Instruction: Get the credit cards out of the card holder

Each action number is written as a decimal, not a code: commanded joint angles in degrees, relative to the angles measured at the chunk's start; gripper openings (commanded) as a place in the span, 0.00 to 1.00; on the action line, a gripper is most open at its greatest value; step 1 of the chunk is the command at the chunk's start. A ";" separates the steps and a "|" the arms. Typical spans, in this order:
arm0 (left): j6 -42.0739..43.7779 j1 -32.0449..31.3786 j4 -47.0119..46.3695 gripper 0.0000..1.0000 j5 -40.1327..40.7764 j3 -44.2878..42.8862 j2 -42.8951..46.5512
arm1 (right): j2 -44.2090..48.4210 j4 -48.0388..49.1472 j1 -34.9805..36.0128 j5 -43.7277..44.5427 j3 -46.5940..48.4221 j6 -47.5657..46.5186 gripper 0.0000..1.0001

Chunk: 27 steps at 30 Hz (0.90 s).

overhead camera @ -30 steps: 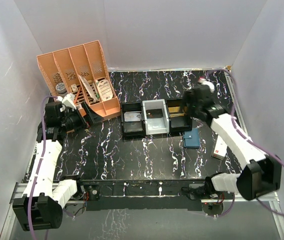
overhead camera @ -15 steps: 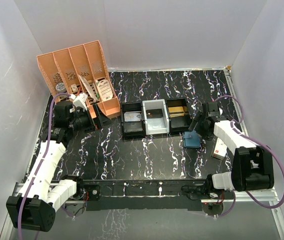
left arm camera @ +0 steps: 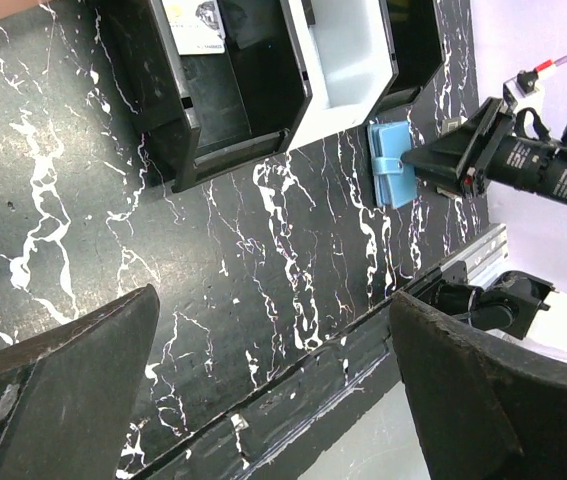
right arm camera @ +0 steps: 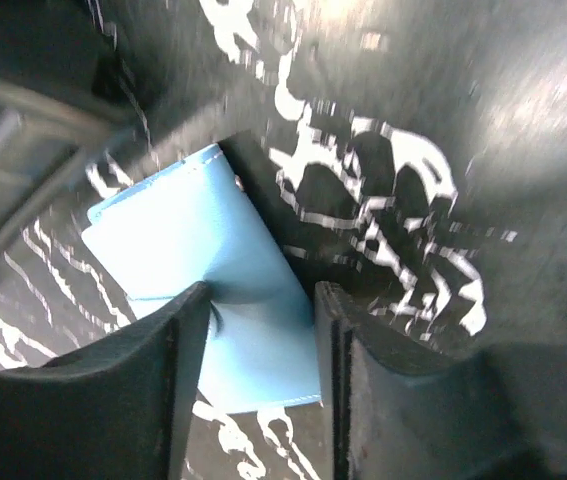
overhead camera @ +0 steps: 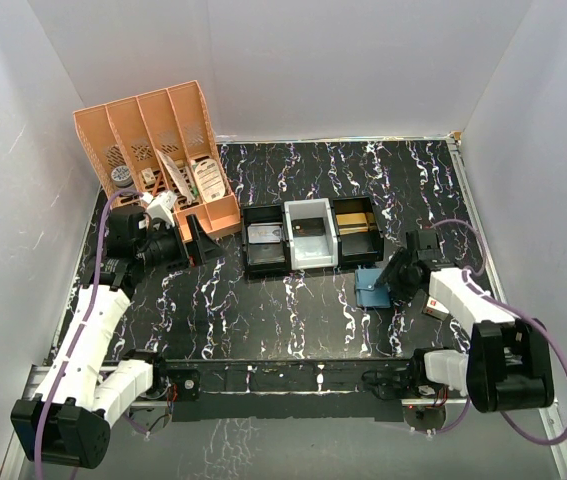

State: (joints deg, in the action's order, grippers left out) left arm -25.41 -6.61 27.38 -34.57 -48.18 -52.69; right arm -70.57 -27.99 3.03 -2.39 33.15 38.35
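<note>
— What was nearest you?
— My left gripper (left arm camera: 273,305), its fingers spread wide above the table (overhead camera: 263,310) and holding nothing. Its own camera cut both fingers off at the bottom edge.

— And the right one?
— My right gripper (right arm camera: 260,300) was low at the wallet (right arm camera: 183,240), with a finger on each side of its near edge. The blue cover creased against one finger. That view was blurred, so I couldn't tell whether I was pinching it or only straddling it.

— Where did the wallet lie?
— On the table's right side, just in front of the right black tray (overhead camera: 355,225). I saw only its blue outside, so any cards in it were hidden from me.

— Anything else hard to make out?
— The small white box (overhead camera: 433,305) was half behind my right arm. Farther back, the white tray (overhead camera: 310,240) sat between the two black ones. The left black tray (overhead camera: 264,240) held a pale card I couldn't read. The orange rack (overhead camera: 153,140) stood in the far left corner.
</note>
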 commanded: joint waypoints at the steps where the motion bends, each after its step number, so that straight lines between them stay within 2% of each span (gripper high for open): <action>1: 2.07 -0.48 2.78 0.99 -1.40 -2.24 0.57 | 5.64 -3.56 2.47 -8.60 -2.46 2.52 0.41; 5: 2.64 -0.89 2.62 0.98 -1.87 -1.99 -0.09 | 9.87 -9.26 5.80 -6.94 -2.21 2.90 0.42; 8: 1.77 -1.80 1.02 0.98 -2.12 -1.19 -0.28 | 12.06 -7.33 8.97 -11.01 -3.84 3.01 0.42; 11: 1.09 -3.68 -0.43 0.97 -1.87 -0.98 -0.84 | 10.48 -7.41 12.02 -13.89 -2.49 3.62 0.44; 18: 1.18 -9.73 0.83 0.95 2.97 -2.87 -3.33 | 11.98 -10.21 12.75 5.22 5.56 4.54 0.55; 22: 1.02 -12.37 2.21 0.95 5.01 -3.55 -3.73 | 9.04 -11.03 10.14 15.57 8.45 2.83 0.51; 27: 0.80 -14.34 2.70 0.94 6.36 -3.11 -3.60 | 3.75 -5.96 6.89 5.58 5.22 1.00 0.52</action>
State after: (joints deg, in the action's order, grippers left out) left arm -24.18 -19.62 28.40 -29.63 -49.30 -56.93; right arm -63.26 -37.54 11.38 5.56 39.94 40.84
